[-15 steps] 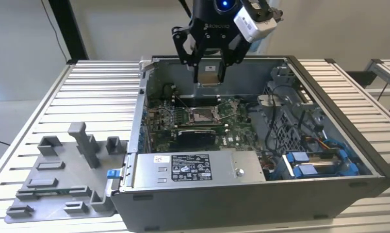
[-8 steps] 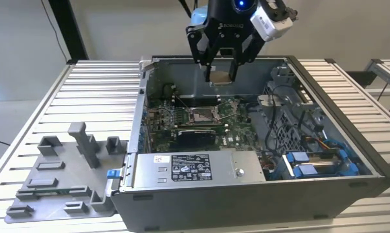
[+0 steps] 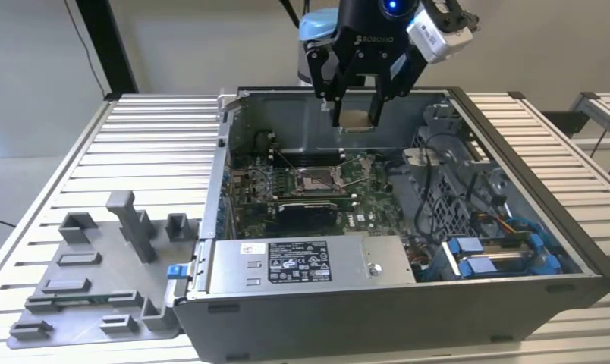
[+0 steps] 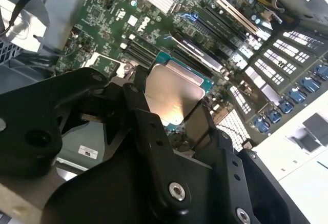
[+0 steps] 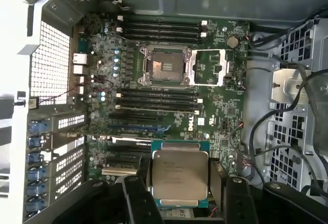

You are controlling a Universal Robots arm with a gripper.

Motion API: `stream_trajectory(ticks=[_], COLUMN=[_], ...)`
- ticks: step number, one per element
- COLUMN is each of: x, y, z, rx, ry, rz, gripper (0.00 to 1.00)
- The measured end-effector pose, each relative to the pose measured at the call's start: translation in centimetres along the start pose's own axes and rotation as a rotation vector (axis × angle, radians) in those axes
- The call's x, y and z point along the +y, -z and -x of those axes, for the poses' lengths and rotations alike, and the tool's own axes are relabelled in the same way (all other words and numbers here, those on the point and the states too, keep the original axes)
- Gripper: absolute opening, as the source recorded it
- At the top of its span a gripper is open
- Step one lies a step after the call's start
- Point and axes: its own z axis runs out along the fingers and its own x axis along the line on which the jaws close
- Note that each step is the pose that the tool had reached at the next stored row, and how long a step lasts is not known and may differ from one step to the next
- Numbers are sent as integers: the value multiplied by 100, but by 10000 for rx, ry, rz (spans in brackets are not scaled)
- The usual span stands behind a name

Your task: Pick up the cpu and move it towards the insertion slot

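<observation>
Ribbed pale metal bench (image 3: 153, 144) carries an open grey desktop computer case (image 3: 386, 303) lying on its side, plain light wall behind. On the bench at 8 o'clock from the case: a grey plastic fixture plate with upright tray frames (image 3: 102, 273)

Black two-finger gripper (image 3: 356, 120) hangs over the far edge of the case, arm coming down from 12 o'clock in the exterior view. Fingers are clamped on the cpu (image 3: 356, 119), a small thin flat square chip, top looking tan-gold to the exterior camera. In the first wrist view the silvery top of the cpu (image 5: 179, 177) sits between the two black fingers (image 5: 137, 196), teal edge visible around the lid. Second wrist view shows the same pale metal lid (image 4: 174, 96) pinched between the finger links (image 4: 154, 131)

Green motherboard (image 3: 356, 205) lies on the case floor. The insertion slot (image 3: 316, 180), a square silver metal-framed socket with a brownish pin-grid centre, is roughly mid-board; in the first wrist view the socket (image 5: 163, 66) is well apart from the held chip, with its load frame (image 5: 209, 68) swung open beside it. Cpu is in the air, above the board and clear of the socket
</observation>
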Motion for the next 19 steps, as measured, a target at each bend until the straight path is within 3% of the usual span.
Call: stream_trajectory(ticks=[11, 19], x=[15, 153], y=[-1, -7], z=[0, 6], rx=[-1, 0], ry=[0, 0], rz=[1, 1], gripper=[0, 0])
